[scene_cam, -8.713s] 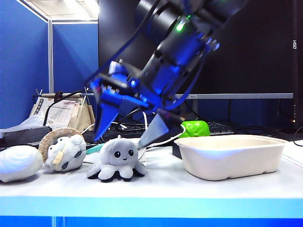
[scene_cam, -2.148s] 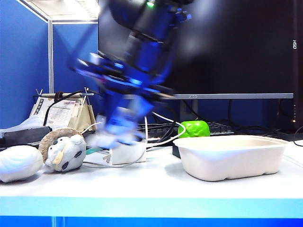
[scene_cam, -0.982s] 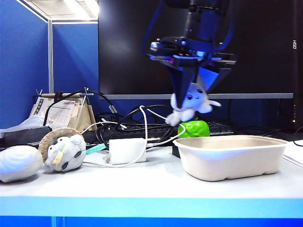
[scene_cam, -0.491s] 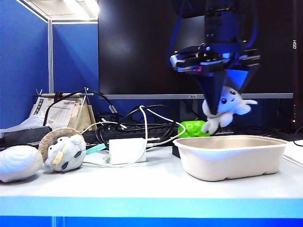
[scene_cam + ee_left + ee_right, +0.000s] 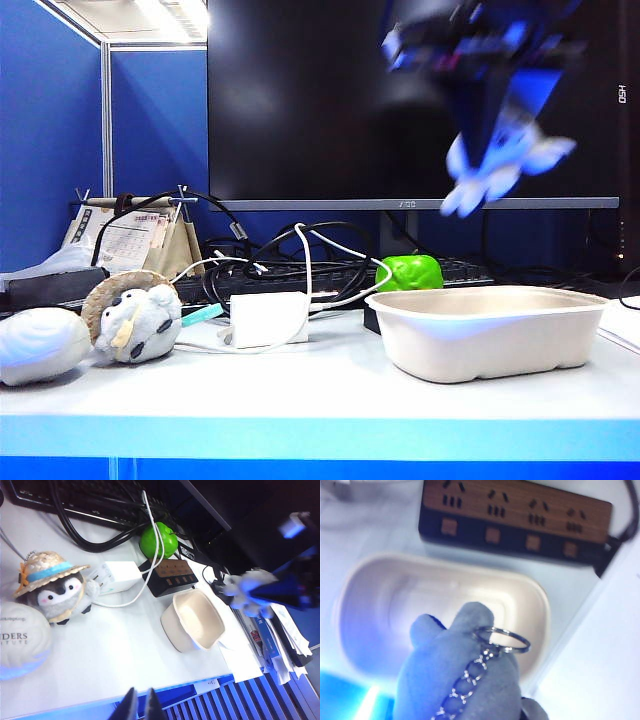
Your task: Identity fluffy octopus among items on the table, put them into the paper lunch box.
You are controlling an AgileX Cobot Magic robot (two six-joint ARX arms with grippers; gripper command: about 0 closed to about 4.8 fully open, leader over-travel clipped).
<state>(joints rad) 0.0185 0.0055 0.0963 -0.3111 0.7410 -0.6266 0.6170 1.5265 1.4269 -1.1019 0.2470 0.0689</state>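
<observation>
The right gripper (image 5: 490, 140), blurred, is pinching the octopus (image 5: 498, 165) and holding it in the air above the box (image 5: 490, 335) on the worktop (image 5: 300, 385), while the left gripper (image 5: 138, 706) is hanging apart with its fingers nearly together, gripping nothing.

The right gripper (image 5: 497, 150) holds the fluffy octopus (image 5: 500, 165) in the air above the paper lunch box (image 5: 490, 330), which sits on the table (image 5: 300, 385); a power strip (image 5: 515, 522) lies just behind the box; the left gripper (image 5: 139, 707) hangs over the table's front edge, well apart.
</observation>
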